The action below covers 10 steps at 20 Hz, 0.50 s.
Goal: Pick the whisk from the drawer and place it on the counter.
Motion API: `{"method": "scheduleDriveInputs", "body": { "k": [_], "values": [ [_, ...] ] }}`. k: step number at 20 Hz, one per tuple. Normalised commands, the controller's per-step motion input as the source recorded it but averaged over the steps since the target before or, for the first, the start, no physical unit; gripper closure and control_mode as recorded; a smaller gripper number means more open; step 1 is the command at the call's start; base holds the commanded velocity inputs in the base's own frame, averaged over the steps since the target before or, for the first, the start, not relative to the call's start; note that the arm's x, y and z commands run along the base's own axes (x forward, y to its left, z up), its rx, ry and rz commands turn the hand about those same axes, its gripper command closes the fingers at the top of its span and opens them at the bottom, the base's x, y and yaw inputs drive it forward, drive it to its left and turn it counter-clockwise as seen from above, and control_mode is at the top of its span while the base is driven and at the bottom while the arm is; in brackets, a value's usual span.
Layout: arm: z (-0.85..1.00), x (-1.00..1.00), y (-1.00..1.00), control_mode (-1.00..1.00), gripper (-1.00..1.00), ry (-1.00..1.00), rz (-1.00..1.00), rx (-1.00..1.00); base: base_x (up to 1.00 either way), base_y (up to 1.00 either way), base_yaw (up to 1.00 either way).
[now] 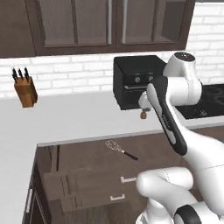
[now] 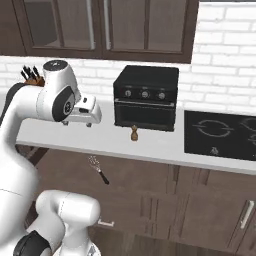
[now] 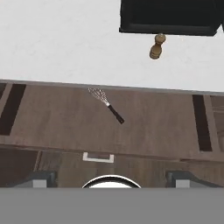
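While the long pale counter (image 1: 70, 118) runs under the dark upper cabinets (image 2: 105, 27) and the white brick wall (image 1: 70, 72), the brown drawer (image 3: 57, 118) beneath its edge stands pulled out, its flat wooden floor showing in all three views. On the counter a black toaster oven (image 2: 145, 97) sits against the wall, with a black stovetop (image 2: 220, 134) set into the slab to its right in the right base view. A wooden knife block (image 1: 25, 91) with dark handles stands well apart from the oven toward the left of the left base view. Lower drawer fronts carry short silver bar handles (image 3: 98, 157). Just in front of the oven, on the counter, stands a small brown wooden shaker (image 3: 156, 46).

Held high above the counter's front edge, the arm points its gripper (image 2: 77, 123) downward; the two dark finger tips (image 3: 41, 178) rise far apart at the bottom of the hand view, so the jaws are spread wide and hold nothing.

Smallest of all, the whisk (image 3: 106, 104) lies flat inside the open drawer, close to the counter's edge, its silver wire head nearer the counter and its thin black handle angled away, well apart from the gripper
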Motion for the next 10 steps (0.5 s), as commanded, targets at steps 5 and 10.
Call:
{"method": "scheduleDriveInputs", "body": {
  "k": [5, 10],
  "values": [
    [0.0, 0.0, 0.0, 1.0, -1.0, 0.0, 0.0, 0.0, -0.53, -1.0, 0.0],
    [0.0, 0.0, 0.0, 1.0, -1.0, 0.0, 0.0, 0.0, 0.04, -1.0, 0.01]
  ]
}}
